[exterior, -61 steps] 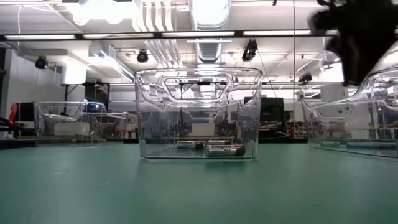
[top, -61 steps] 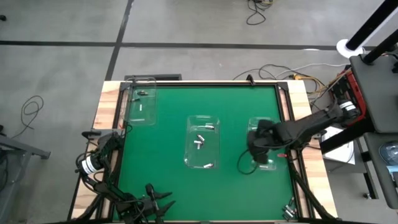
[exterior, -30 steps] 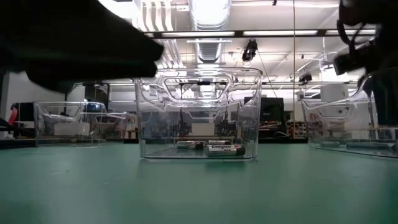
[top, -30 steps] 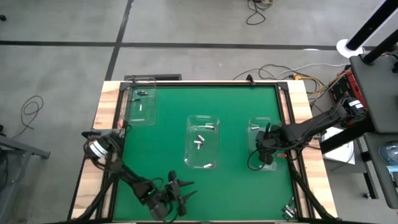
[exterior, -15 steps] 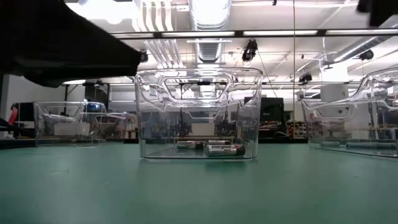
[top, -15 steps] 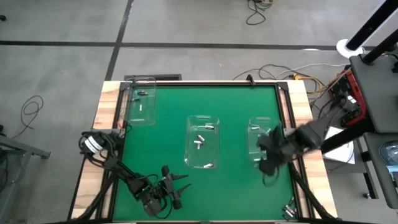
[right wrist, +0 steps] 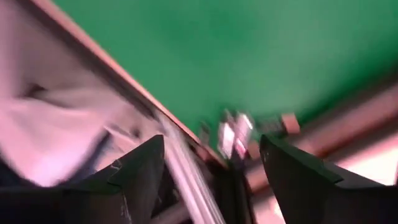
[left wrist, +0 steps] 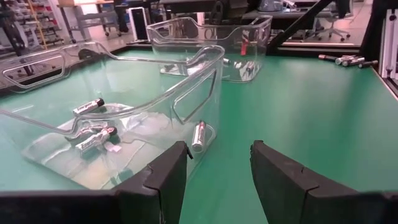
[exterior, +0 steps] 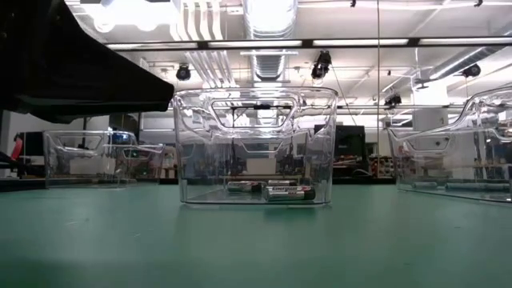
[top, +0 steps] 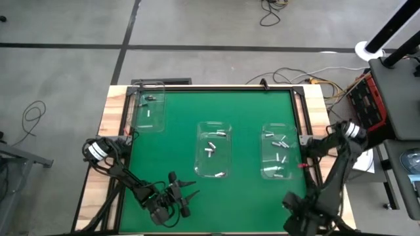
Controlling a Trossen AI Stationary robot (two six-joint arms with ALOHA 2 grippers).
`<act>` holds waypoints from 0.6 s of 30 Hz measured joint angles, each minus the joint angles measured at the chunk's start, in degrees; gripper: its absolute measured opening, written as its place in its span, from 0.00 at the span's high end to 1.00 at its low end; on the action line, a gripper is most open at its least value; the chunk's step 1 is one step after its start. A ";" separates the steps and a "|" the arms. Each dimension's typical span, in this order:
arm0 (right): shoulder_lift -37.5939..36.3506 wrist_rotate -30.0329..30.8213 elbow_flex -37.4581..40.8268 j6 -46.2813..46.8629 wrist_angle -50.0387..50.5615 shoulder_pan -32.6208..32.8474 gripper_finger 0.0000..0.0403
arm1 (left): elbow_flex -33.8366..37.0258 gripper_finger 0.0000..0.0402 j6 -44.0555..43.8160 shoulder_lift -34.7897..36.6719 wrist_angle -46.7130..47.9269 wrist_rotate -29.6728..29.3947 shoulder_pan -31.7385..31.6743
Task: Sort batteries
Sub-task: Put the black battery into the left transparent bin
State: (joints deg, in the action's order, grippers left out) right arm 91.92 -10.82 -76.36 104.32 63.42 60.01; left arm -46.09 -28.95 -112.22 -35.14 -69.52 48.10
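Right tool (top: 296, 219) is now hanging spread and empty off the table's (top: 249, 141) near right corner, having left the right bin (top: 278, 152); batteries (top: 211, 147) are lying in three bins, left tool (top: 176, 198) holding still, spread.

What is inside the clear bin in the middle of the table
The middle bin holds a few batteries lying loose on its floor, about four in the high view. From the low view only two or three show; the others are hidden behind those.
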 joint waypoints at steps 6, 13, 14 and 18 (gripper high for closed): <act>2.97 -10.85 4.89 -0.15 -4.04 -1.35 0.30 | 0.05 0.61 -0.07 -0.14 0.00 0.02 0.31; 2.74 -19.80 13.56 1.39 -16.21 -1.39 0.24 | -0.39 0.61 -0.26 -0.14 -0.03 0.03 1.12; 2.61 -21.91 14.75 1.97 -17.97 -1.54 0.23 | -0.47 0.61 -0.28 -0.14 -0.02 0.04 1.14; 2.61 -24.93 16.71 2.91 -20.70 -1.68 0.21 | -0.71 0.61 -0.66 -0.16 -0.02 0.09 1.45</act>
State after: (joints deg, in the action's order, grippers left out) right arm 94.53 -35.75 -59.66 107.23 42.72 58.33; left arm -46.81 -29.61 -112.38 -35.15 -69.43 49.55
